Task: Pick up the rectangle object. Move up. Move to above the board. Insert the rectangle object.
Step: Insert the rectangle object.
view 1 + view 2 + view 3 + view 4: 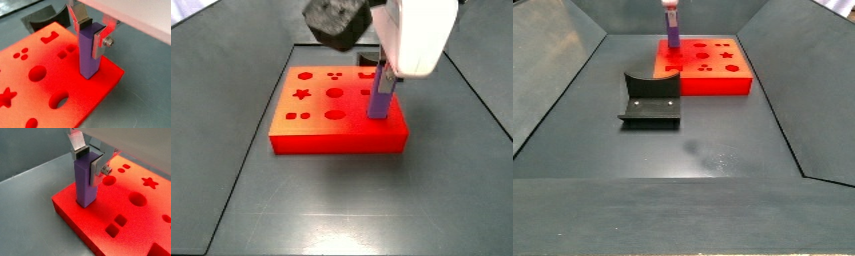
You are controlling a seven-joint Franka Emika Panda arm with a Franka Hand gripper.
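The rectangle object point(90, 55) is a slim purple bar standing upright. My gripper point(91, 31) is shut on its upper end, one silver finger on each side. The bar's lower end meets the top face of the red-orange board point(40, 95) near one corner; whether it sits in a hole there is hidden by the bar. Both wrist views show this grip, with the bar point(85, 183), the gripper point(88, 157) and the board point(133, 223). In both side views the bar point(381, 103) point(672, 33) stands at a corner of the board point(338, 135) point(714, 75).
The dark fixture point(649, 100) stands on the grey floor in front of the board, and also shows in a wrist view point(40, 20). Sloping grey walls point(560, 70) enclose the floor on both sides. Star, circle and square holes dot the board's top.
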